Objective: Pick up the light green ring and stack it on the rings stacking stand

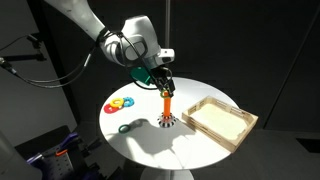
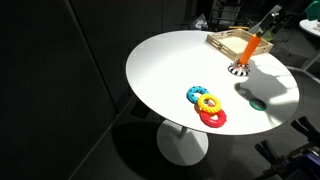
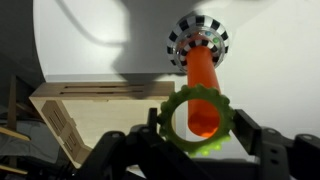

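In the wrist view my gripper [image 3: 198, 130] is shut on the light green ring [image 3: 169, 118], one finger on each side. The ring hangs just above the tip of the orange peg [image 3: 203, 75], and the peg shows through its hole. The stand's black-and-white base [image 3: 198, 40] sits on the white table. In both exterior views the gripper [image 1: 161, 83] [image 2: 268, 24] is right over the rings stacking stand [image 1: 167, 108] [image 2: 248, 56].
A shallow wooden tray [image 1: 222, 121] [image 2: 232, 42] [image 3: 90, 100] lies next to the stand. Red, yellow and blue rings [image 1: 120, 104] [image 2: 207, 106] lie together on the round white table [image 1: 150, 145]. A darker teal ring [image 1: 124, 127] lies near its edge.
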`<act>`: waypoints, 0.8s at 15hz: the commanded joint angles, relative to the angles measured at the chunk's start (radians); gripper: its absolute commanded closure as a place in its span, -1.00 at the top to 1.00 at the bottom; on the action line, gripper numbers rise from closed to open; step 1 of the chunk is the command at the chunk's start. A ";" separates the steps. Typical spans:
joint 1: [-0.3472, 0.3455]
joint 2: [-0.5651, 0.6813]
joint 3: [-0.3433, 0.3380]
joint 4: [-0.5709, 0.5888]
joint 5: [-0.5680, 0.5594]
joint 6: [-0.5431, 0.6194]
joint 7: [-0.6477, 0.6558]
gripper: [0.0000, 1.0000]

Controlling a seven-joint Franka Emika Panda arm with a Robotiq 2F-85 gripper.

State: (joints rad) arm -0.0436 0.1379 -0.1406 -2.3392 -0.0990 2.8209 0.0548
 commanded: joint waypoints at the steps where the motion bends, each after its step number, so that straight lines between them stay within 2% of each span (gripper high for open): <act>1: -0.012 0.053 -0.001 0.051 -0.017 -0.003 0.016 0.00; 8: -0.020 0.103 0.029 0.099 0.040 0.029 -0.015 0.00; 12: -0.033 0.119 0.065 0.097 0.109 0.054 -0.039 0.00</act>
State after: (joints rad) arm -0.0523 0.2271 -0.1098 -2.2619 -0.0461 2.8514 0.0514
